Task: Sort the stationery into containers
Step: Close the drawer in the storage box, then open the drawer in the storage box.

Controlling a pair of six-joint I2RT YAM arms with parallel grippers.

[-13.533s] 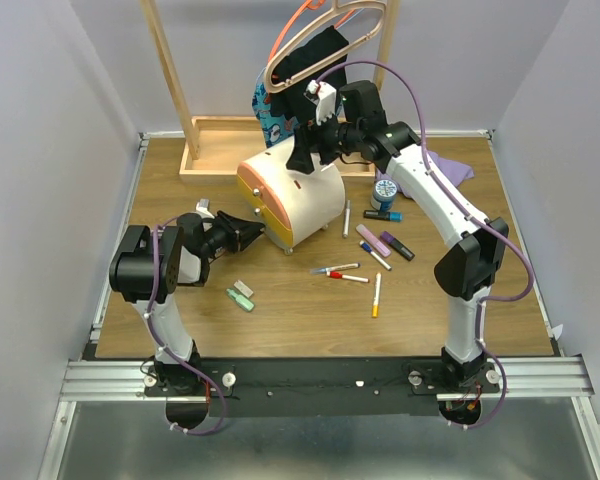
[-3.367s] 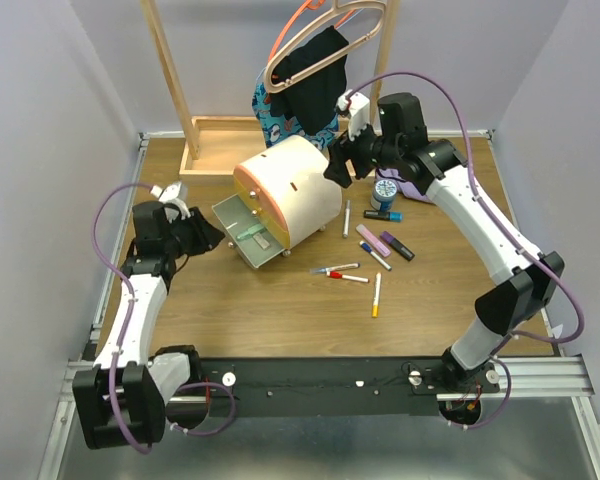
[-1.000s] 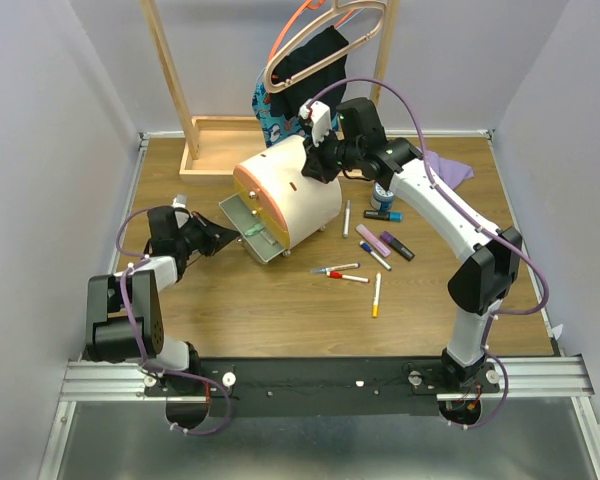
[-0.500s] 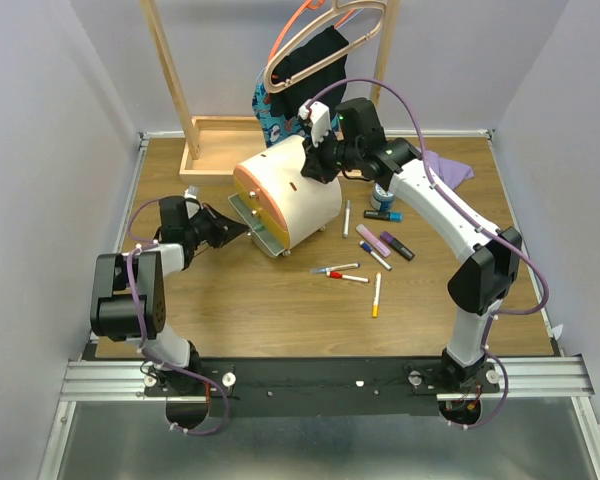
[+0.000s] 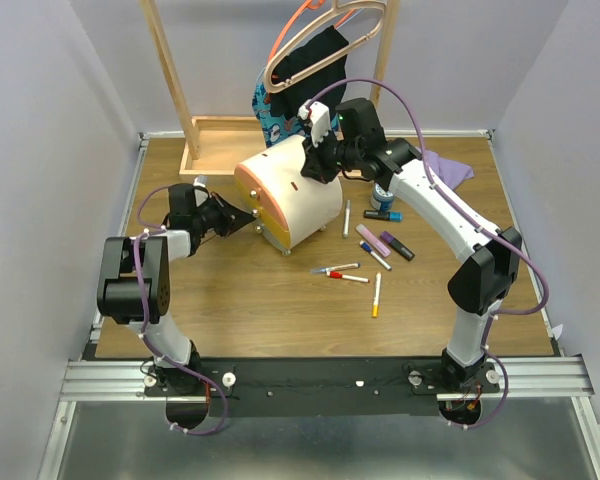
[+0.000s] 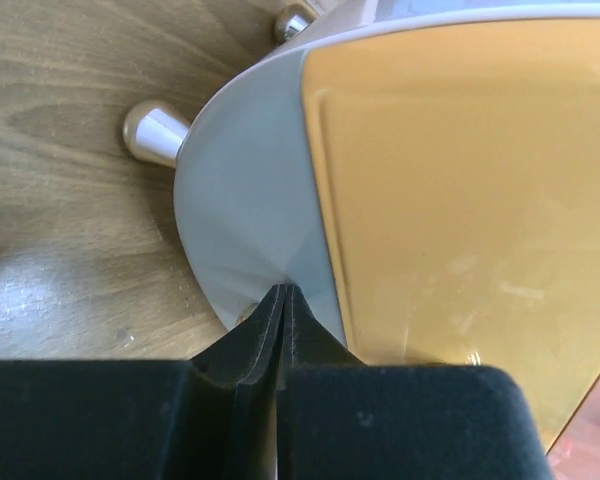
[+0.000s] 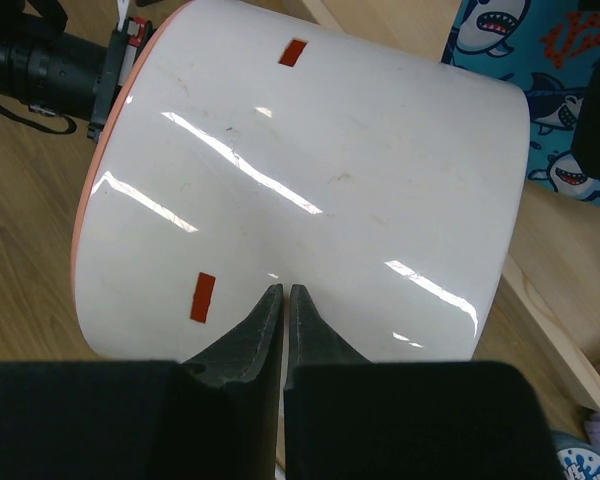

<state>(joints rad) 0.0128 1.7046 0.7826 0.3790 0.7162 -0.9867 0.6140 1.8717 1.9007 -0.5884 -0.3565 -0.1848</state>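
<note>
The cream drum-like chest (image 5: pixel 298 190) stands mid-table with its orange-yellow drawer fronts (image 5: pixel 259 202) flush. My left gripper (image 5: pixel 250 220) is shut, its tips pressed against the grey lower drawer front (image 6: pixel 245 215) beside the yellow drawer front (image 6: pixel 460 180). My right gripper (image 5: pixel 315 166) is shut too, tips resting on the chest's top (image 7: pixel 320 170). Right of the chest lie a white pen (image 5: pixel 346 217), pink marker (image 5: pixel 371 239), black-purple marker (image 5: pixel 398 246), red-capped pens (image 5: pixel 341 273), orange-tipped pen (image 5: pixel 376 295), blue marker (image 5: pixel 383 214) and small tub (image 5: pixel 384 189). No erasers show.
A wooden rack base (image 5: pixel 208 150) sits behind the chest, with hangers and clothes (image 5: pixel 310 55) above it. A purple cloth (image 5: pixel 446 166) lies at the back right. Grey walls enclose the table on three sides. The chest's metal feet (image 6: pixel 152 133) rest on the wood.
The grey drawer that stuck out has slid into the chest as my left gripper moved right against it. My right gripper stayed on the chest's top.
</note>
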